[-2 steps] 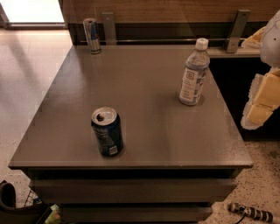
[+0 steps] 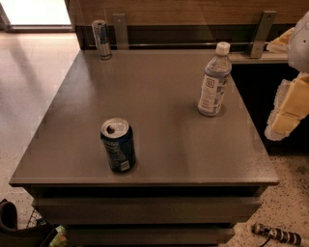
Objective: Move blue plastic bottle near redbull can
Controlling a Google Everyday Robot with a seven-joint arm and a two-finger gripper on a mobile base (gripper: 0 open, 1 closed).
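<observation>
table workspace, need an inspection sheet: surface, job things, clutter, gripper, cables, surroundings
surface: grey table, three items standing on it
job's things: blue plastic bottle upright, capped, right side; redbull can upright, far left corner; well apart
clutter: dark blue can upright, opened, near the front edge
gripper: gripper beyond the table's right edge, apart from the bottle
cables: striped cord-like object on the floor, lower right; cannot tell what
surroundings: light floor left; wooden wall behind
</observation>
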